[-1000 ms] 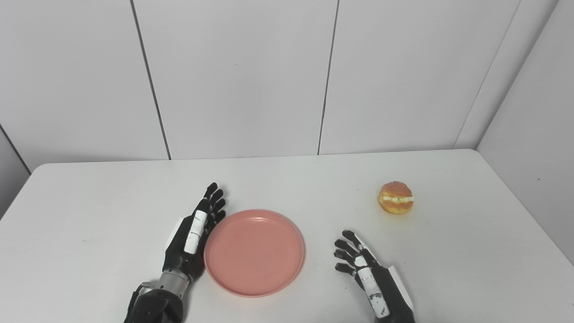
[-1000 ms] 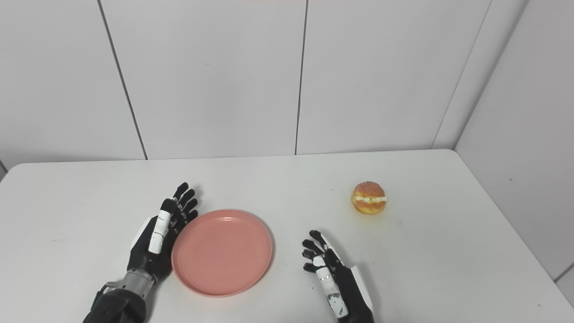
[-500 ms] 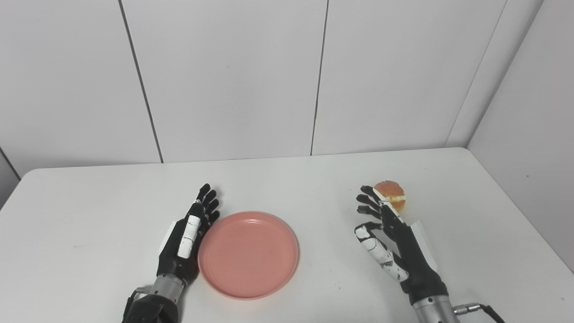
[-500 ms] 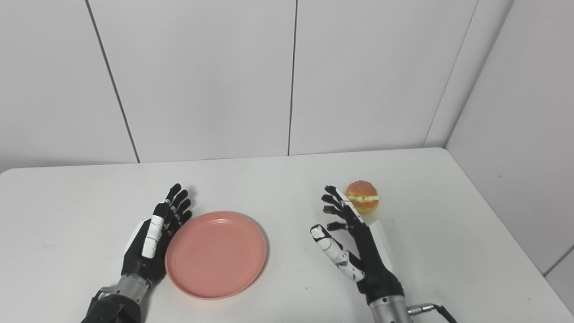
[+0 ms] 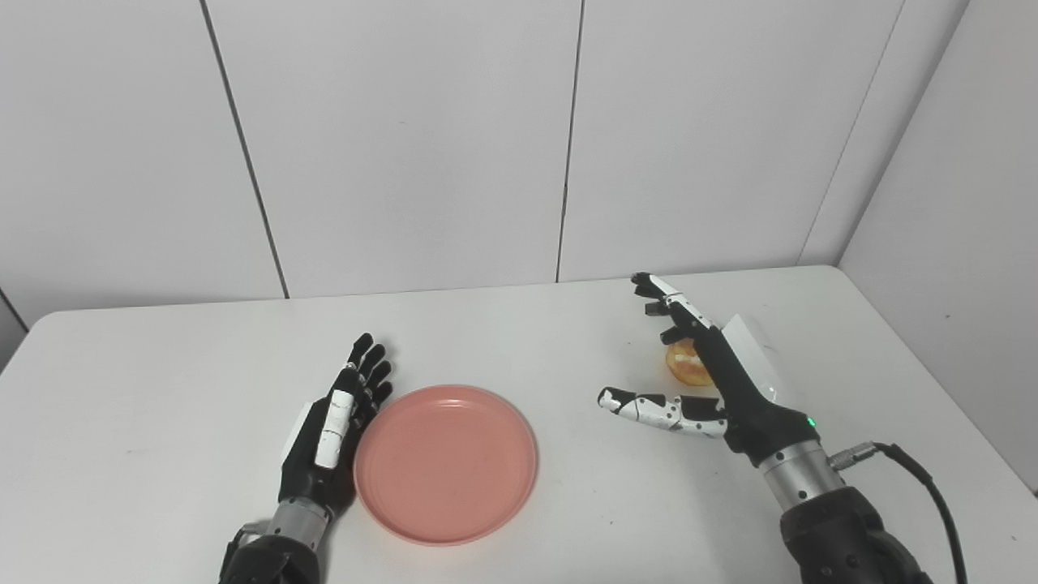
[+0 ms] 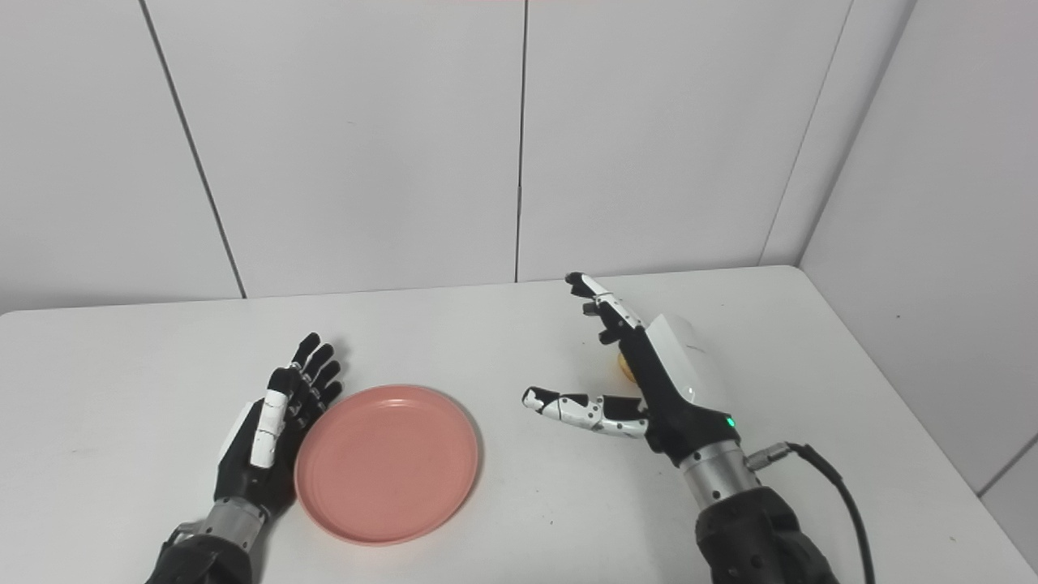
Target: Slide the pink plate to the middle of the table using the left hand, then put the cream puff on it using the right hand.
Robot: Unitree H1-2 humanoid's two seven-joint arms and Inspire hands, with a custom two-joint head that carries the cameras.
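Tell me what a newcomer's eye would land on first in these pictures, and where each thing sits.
The pink plate stands out first: it lies flat and empty near the front of the white table, with the left hand open against its left edge. To the right, the right hand is raised and spread open over the cream puff, hiding most of it.
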